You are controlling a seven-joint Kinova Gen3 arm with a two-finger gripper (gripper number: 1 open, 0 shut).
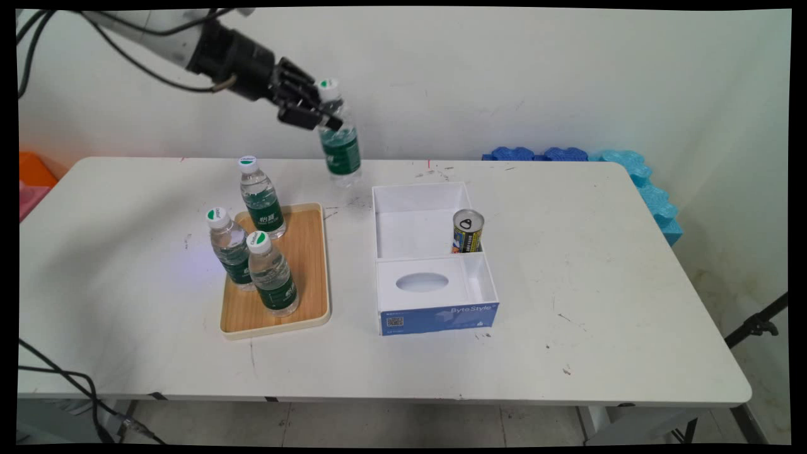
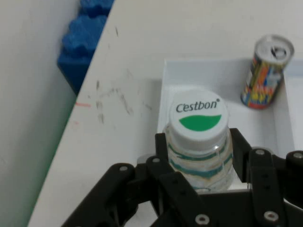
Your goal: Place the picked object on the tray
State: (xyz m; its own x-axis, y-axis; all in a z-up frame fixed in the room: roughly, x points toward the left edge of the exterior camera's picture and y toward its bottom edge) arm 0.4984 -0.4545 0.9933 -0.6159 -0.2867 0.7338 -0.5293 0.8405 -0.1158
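Above the table's far edge, a bit left of centre, I see my gripper holding a water bottle in the air. The fingers pinch it on both sides just below the cap; bottle hangs slightly tilted, its base clear of the tabletop. In the hand view the white cap w/ green mark reads "Cestbon", and the black linkage closes round the neck on left and right.

Below and to the right of the held bottle, near the table's middle, sits a white box w/ two compartments. The far compartment, the bigger one, holds a drinks can, upright, in its near-right corner against the divider. The near compartment has a white insert w/ an oval opening. The box's front face is blue, lettered "ByteStyle".

Toward the table's left-centre lies a wooden tray w/ a pale rim. Three more water bottles stand on it, all upright, white caps, green labels: one at the tray's far-left corner, one at its left edge, one just in front of that and touching or nearly touching it; can't tell which.

At the table's far-right corner, blue foam pieces run along the wall and round the corner. At the far-left edge, something orange and pink shows beside the table.
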